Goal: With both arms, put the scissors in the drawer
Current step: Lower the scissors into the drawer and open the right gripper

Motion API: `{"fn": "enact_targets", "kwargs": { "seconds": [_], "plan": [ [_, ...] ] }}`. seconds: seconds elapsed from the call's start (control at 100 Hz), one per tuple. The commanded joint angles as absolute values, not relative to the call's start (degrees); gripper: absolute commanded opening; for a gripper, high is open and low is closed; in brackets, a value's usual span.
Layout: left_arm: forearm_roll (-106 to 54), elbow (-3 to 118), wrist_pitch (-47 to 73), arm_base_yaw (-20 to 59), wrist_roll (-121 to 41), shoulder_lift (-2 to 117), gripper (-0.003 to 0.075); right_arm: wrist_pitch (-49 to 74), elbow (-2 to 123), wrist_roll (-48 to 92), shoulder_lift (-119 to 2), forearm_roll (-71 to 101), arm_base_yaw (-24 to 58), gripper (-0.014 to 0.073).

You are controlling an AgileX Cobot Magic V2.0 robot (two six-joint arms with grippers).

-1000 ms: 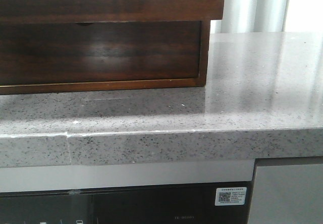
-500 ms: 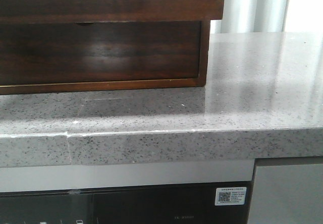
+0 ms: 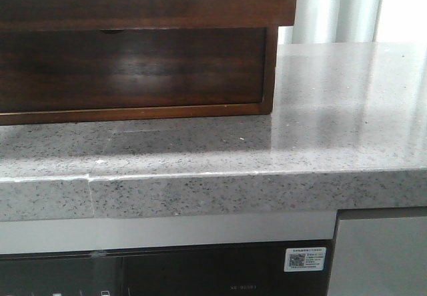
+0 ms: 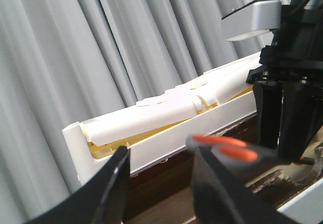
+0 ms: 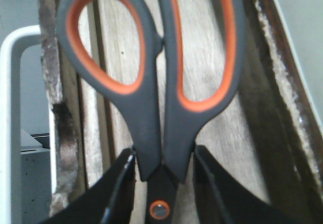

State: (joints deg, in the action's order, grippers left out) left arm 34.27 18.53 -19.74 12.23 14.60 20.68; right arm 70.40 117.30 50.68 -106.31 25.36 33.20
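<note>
Left tool [image 4: 159, 183]: its two dark fingers stand spread apart with nothing between them; it is released and touches nothing that shows. Behind it hang grey curtain folds [image 4: 101, 47].
White tray [image 4: 166, 143]: a long white-walled tray with pale rolled pieces inside, running across the left wrist view beyond the left tool.
Right tool [image 5: 162, 176]: clenched on the scissors [image 5: 156, 82]; its two dark fingers press against the grey handle stems from either side, just above the pivot screw. In the left wrist view the same arm shows as a black body with a silver block on top, standing upright beside the white tray.
Scissors: held level in the right tool, finger loops away from the fingers, handles closed together and touching. The orange lining of both loops is plain. The blades are hidden below the fingers. In the left wrist view the orange-lined loops show blurred, next to the black arm.
Drawer [image 5: 212, 108]: the scissors hang over a pale wood floor with dark rough-edged wooden walls on each side; whether they touch the floor I cannot tell.
Dark wood cabinet [image 3: 133, 69]: sits on the speckled grey counter [image 3: 320, 143] in the front view, its glossy front closed; neither arm shows in that view.
Label [image 3: 306, 259]: a white sticker on the dark panel under the counter.
</note>
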Motion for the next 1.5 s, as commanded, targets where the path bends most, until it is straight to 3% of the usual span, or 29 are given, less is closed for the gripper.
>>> {"fn": "enact_targets", "kwargs": {
  "seconds": [0.0,0.34,0.65,0.82,1.0,1.29,1.49],
  "plan": [
    [32.72,20.00,-22.81,12.74,15.22,21.09,0.0244,66.53,119.05,51.18,-103.81,25.83,32.69,0.0242],
    [32.72,20.00,-22.81,12.74,15.22,21.09,0.0244,65.69,119.15,50.21,-103.46,25.83,32.69,0.0222],
    [32.72,20.00,-22.81,12.74,15.22,21.09,0.0244,63.19,119.15,47.65,-98.70,25.83,32.69,-0.0124],
    [32.72,20.00,-22.81,12.74,15.22,21.09,0.0181,64.24,119.15,47.42,-95.32,26.05,32.69,-0.0123],
    [32.72,20.00,-22.81,12.74,15.30,21.09,0.0006,65.28,119.05,43.34,-90.82,26.47,32.69,-0.0123],
    [32.72,20.00,-21.06,12.74,25.15,18.94,0.0004,65.22,114.63,42.31,-80.37,27.09,32.69,-0.0099],
    [33.03,20.00,-12.29,12.74,25.40,14.24,0.0004,57.60,100.88,42.31,-70.11,27.09,32.69,-0.0096]
  ]
}}
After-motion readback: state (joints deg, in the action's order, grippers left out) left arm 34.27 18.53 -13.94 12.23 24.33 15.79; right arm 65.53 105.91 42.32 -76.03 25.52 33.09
